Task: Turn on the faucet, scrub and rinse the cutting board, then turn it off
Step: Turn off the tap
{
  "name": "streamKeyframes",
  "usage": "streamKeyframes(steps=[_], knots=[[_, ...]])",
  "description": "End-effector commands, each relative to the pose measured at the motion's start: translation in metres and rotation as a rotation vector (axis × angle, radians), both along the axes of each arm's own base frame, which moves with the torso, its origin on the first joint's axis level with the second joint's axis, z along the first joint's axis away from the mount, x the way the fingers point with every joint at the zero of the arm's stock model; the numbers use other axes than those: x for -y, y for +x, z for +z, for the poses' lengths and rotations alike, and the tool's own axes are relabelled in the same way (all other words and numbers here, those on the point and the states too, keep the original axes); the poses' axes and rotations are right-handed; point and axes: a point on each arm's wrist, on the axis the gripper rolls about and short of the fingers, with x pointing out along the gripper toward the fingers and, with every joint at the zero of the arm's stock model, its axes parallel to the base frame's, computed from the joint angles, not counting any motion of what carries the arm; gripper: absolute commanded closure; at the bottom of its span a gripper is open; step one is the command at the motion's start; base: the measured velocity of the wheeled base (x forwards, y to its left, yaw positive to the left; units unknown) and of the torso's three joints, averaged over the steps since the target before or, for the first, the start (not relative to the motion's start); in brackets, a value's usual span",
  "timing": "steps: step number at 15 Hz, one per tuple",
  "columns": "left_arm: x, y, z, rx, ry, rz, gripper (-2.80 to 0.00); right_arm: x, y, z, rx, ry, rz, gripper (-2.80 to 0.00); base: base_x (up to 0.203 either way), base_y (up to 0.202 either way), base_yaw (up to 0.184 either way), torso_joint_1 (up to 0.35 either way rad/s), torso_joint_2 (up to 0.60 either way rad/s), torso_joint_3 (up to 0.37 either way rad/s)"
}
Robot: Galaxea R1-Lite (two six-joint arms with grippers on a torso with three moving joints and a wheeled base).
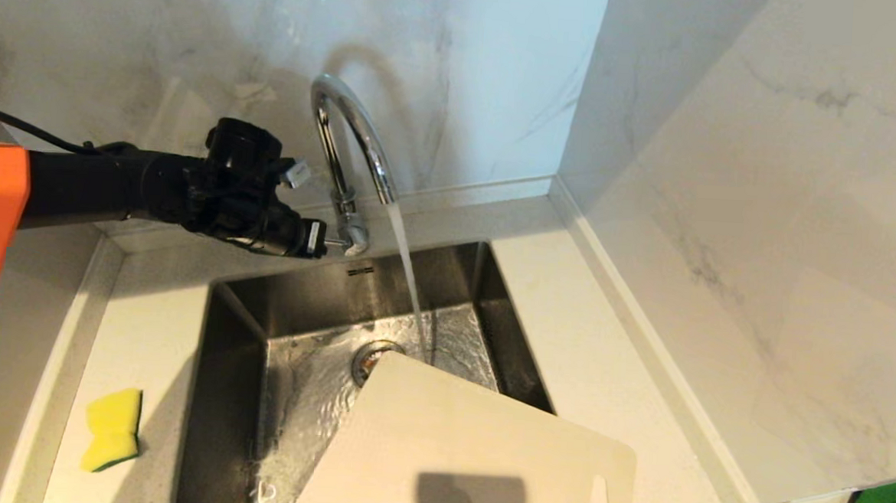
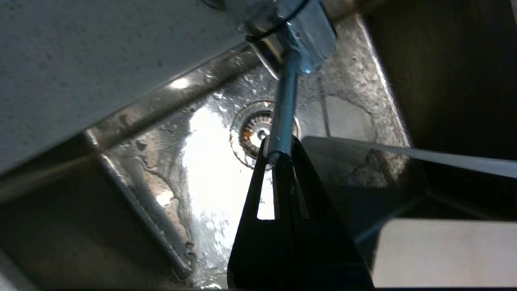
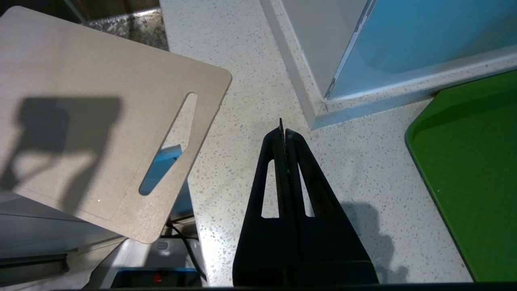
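The chrome faucet [image 1: 355,124] stands behind the sink, and water [image 1: 408,272] runs from its arched spout into the basin. My left gripper [image 1: 318,238] is shut beside the faucet's base, its tips right at the end of the side lever [image 2: 284,105], with nothing clamped between the fingers. The cream cutting board [image 1: 468,452] leans over the sink's near right corner, its far edge close to the drain; the stream falls just beyond that edge. My right gripper [image 3: 282,131] hangs shut and empty over the counter, beside the board's slot handle [image 3: 167,145].
A yellow sponge [image 1: 111,427] lies on the counter left of the steel sink [image 1: 235,363]. The drain [image 2: 258,131] sits wet under the lever. A green tray [image 3: 472,169] is on the counter at the right. Marble walls close in the back and the right.
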Motion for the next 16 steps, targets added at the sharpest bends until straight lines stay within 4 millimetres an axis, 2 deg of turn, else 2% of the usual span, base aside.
streamKeyframes(steps=[1, 7, 12, 16], knots=[[0.001, 0.007, -0.004, 0.037, 0.004, 0.020, 0.00, 0.000, 0.000, 0.000, 0.000, 0.000, 0.001, 0.00, 0.000, 0.000, 0.000, 0.000, 0.00, 0.000], [0.002, 0.011, -0.002, 0.083, -0.007, 0.026, 0.00, 0.000, 0.000, 0.000, -0.001, 0.000, 0.000, 0.00, 0.000, 0.000, 0.000, 0.000, 0.00, 0.000], [0.002, 0.015, 0.007, 0.191, 0.007, 0.086, 0.00, 0.000, 0.000, 0.000, 0.000, 0.000, 0.001, 0.00, 0.000, 0.000, 0.000, 0.000, 0.00, 0.000], [0.001, 0.016, 0.008, 0.195, 0.015, 0.104, 0.00, 0.000, 0.000, 0.000, 0.000, 0.000, 0.001, 0.00, 0.000, 0.000, 0.000, 0.000, 0.00, 0.000]])
